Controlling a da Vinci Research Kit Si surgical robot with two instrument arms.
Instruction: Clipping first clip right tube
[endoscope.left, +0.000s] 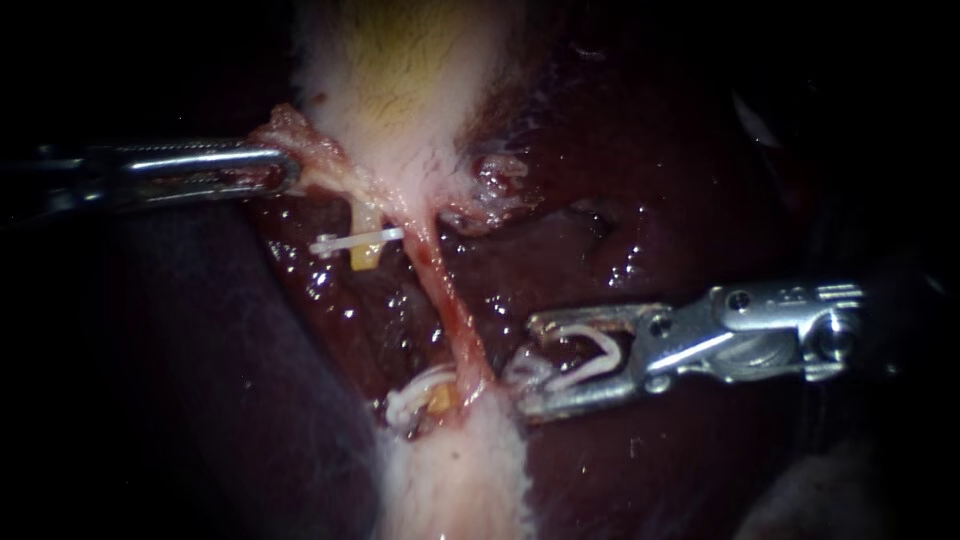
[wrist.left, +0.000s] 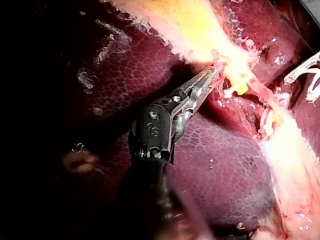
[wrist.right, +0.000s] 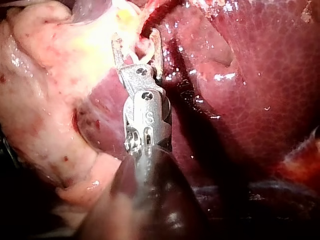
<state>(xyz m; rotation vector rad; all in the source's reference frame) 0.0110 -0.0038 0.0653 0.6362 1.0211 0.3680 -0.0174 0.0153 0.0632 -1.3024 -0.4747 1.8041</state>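
Note:
The right tube is a thin pink strand that runs from the pale gallbladder down to the white tissue below. My right instrument comes in from the right with its jaws wide apart, holding a white clip between them. Its tips lie just right of the tube's lower end, not around it. In the right wrist view the same jaws carry the clip. My left instrument is shut on a tissue flap at the gallbladder's neck, also seen in the left wrist view.
A cut yellow stub left of the right tube bears a white clip. More white clips sit on the lower stump. Dark red liver lies all around, with a raw pit beside the gallbladder.

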